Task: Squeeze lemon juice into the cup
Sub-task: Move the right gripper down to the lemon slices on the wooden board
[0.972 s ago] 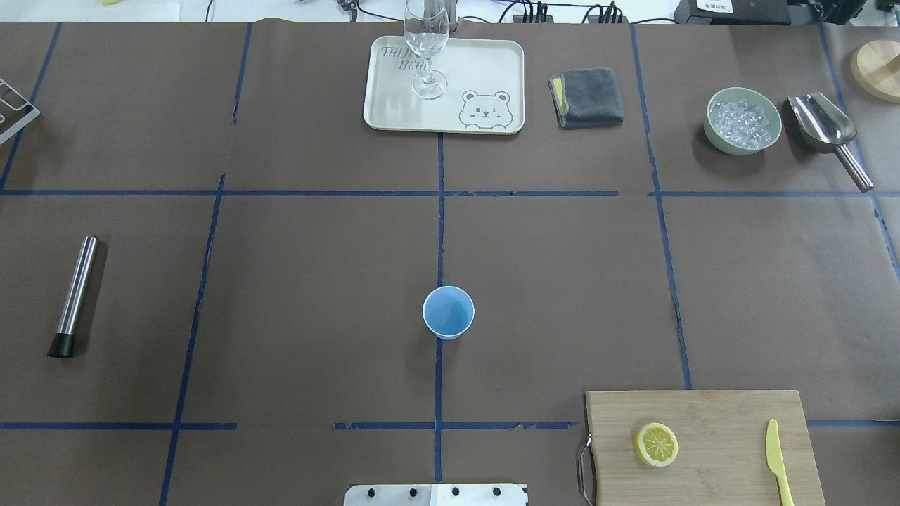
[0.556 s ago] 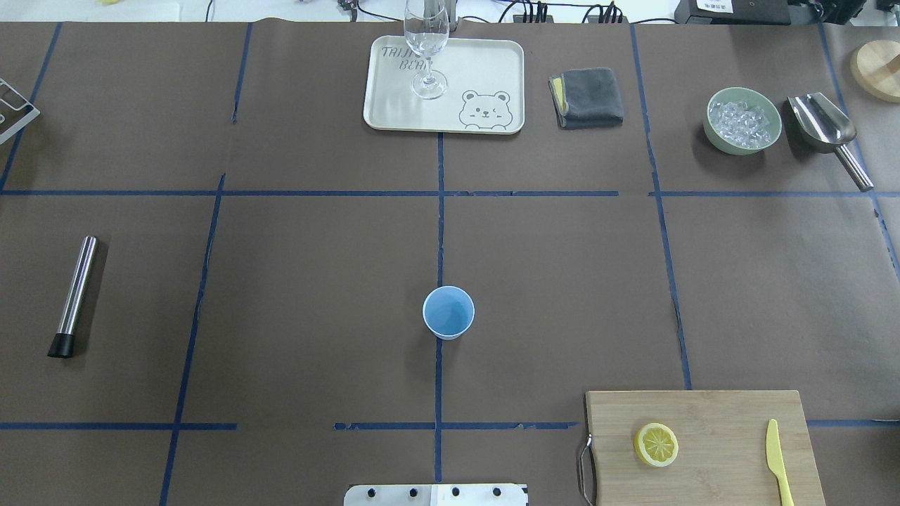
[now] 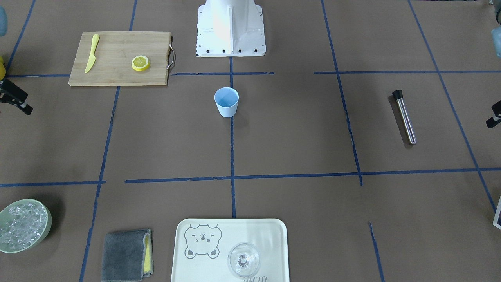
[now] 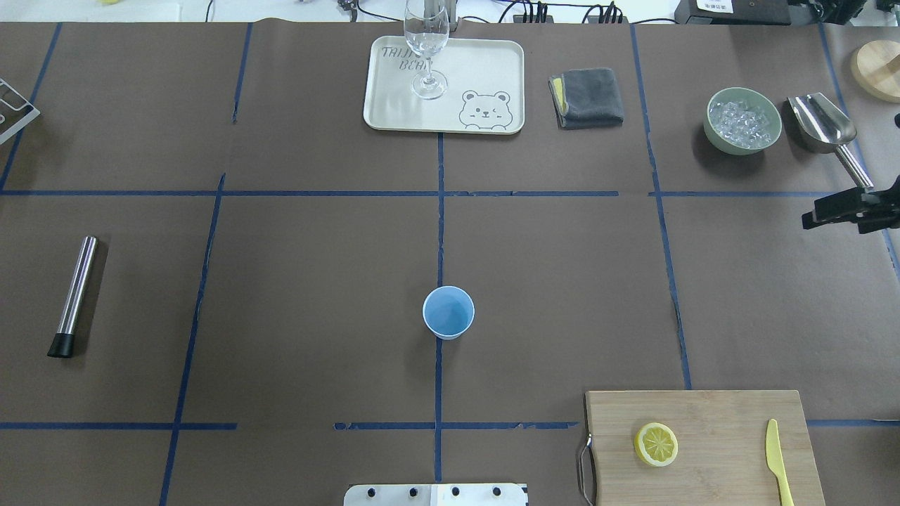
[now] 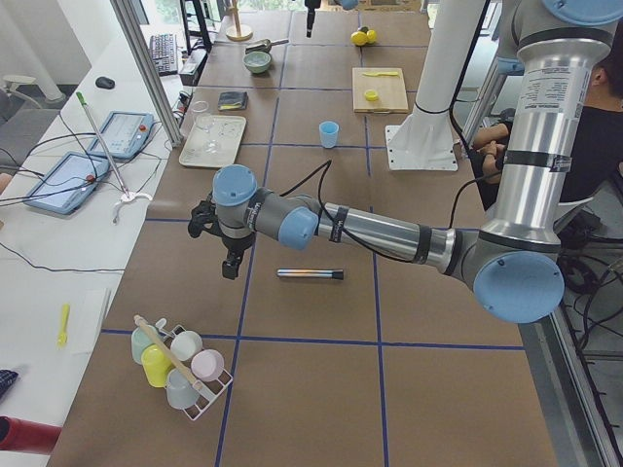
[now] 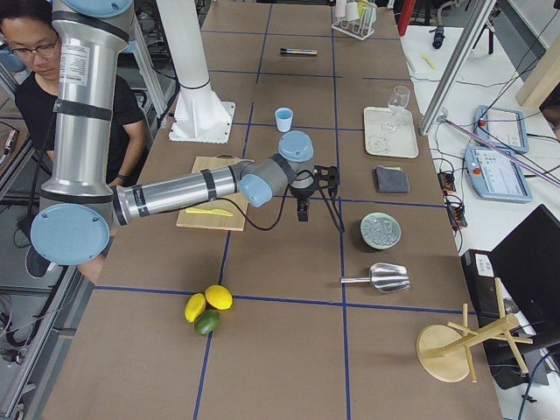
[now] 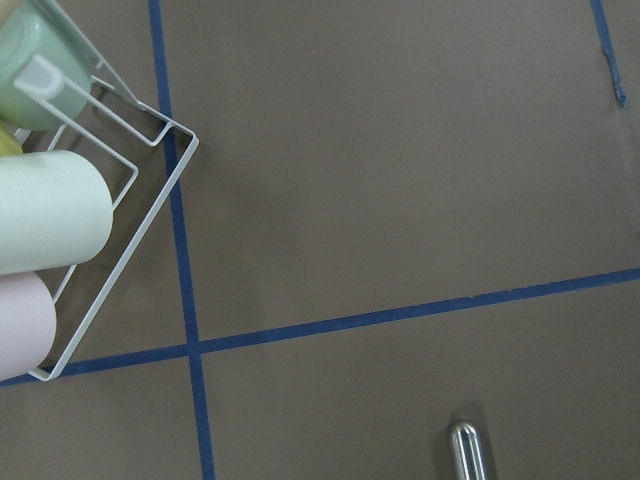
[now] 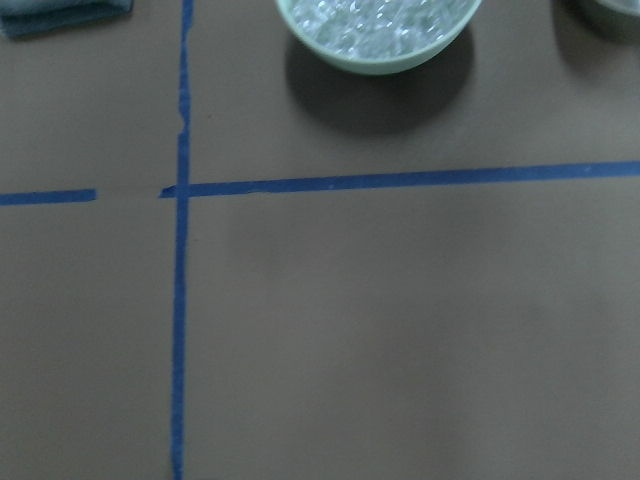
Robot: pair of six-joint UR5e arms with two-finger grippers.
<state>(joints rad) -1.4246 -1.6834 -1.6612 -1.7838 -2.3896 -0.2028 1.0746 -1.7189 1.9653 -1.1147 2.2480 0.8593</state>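
**Q.** What distinguishes this moment from the overhead views a second earlier?
**A.** The right gripper (image 4: 819,214) has entered at the right edge of the table (image 4: 316,267), near the bowl of ice (image 4: 724,145); no arm appeared there before. The left gripper (image 5: 230,265) hangs over the left end, near the steel rod (image 5: 310,274) (the overhead view does not show it at all).

**Q.** Are the jaws released or clenched?
**A.** This cannot be told for either. Neither wrist camera shows its own fingers, and the right gripper's dark outline at the frame edge is ambiguous.

**Q.** Where are the task's objects?
**A.** The lemon (image 4: 656,444) lies flat on the cutting board (image 4: 717,411) at the robot-side edge, toward the right corner and well apart from the gripper. The cup (image 4: 448,313) stands upright, apparently empty, at the table's centre.

**Q.** What does this imply?
**A.** The reach has probably only begun. The right arm must come back toward the board, grasp the slice, then carry it over the cup.
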